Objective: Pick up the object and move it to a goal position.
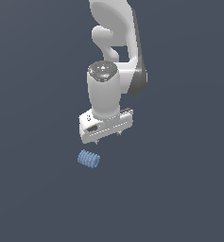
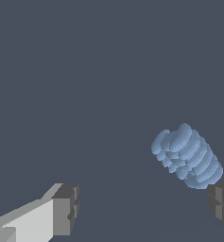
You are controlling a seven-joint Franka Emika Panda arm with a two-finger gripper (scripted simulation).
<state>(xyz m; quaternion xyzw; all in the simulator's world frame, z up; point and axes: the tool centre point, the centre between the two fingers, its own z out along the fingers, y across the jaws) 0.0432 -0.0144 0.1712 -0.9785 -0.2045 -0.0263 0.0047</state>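
Open room all round object (image 1: pixel 89 159); fingers (image 2: pixel 66 209) unobstructed.

White arm (image 1: pixel 116 52) reaches down, wrist vertical; hand (image 1: pixel 107 136) points downward, fingers (image 2: pixel 66 208) spread wide, holding nothing.

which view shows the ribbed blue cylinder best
The wrist view: the ribbed blue cylinder fills a large part of the picture, with its ridges and one end face clear, near one gripper finger. The exterior view shows it only small, lying apart from the open gripper, ribs faint.
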